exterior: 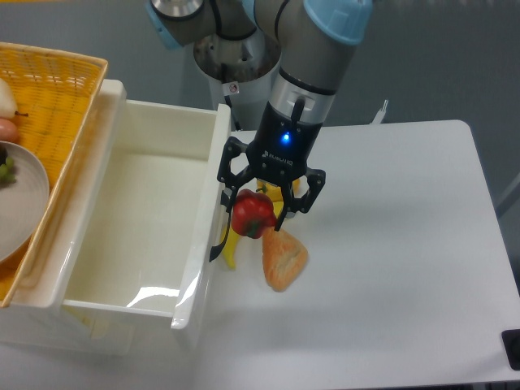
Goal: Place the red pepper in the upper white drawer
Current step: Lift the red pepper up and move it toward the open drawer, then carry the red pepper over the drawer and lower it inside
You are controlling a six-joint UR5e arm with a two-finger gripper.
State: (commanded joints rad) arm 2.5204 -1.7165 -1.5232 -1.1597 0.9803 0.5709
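Note:
The red pepper [253, 214] hangs in the air, glossy and lobed, with my gripper [259, 210] shut on it from above. It sits just right of the front wall of the upper white drawer [213, 175], above the dark curved handle [221, 227]. The drawer is pulled out and its white inside [130, 219] holds nothing that I can see. The pepper's stem shows on its lower side.
A yellow pepper [236, 244] lies on the white table under the gripper, partly hidden. An orange-tan bread piece [283, 258] lies beside it. A yellow wicker basket [57, 97] with a grey plate [20, 195] and fruit sits left of the drawer.

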